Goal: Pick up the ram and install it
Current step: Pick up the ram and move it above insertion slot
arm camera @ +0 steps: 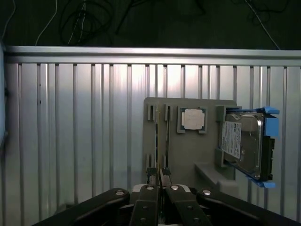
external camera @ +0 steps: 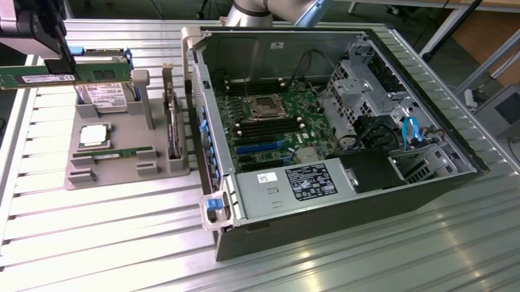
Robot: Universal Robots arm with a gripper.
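The gripper (external camera: 58, 67) is pinching narrowly on the ram (external camera: 33, 79), a slim green board with small dark chips. It is holding the ram level in the air at the exterior view's far left, by the far end of the grey moulded tray (external camera: 122, 176). A second green stick (external camera: 109, 155) is lying in the tray near a square silver processor (external camera: 95, 135). The open sheet-metal computer case (external camera: 341, 210) is lying to the exterior view's right of the tray, on the ribbed aluminium table (external camera: 97, 243).

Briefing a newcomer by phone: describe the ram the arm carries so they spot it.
To the exterior view's left of the computer case sits a grey tray. Above its far end the pincer holds the ram: a slim green stick, level in mid-air, unlike the second stick lying in the tray.
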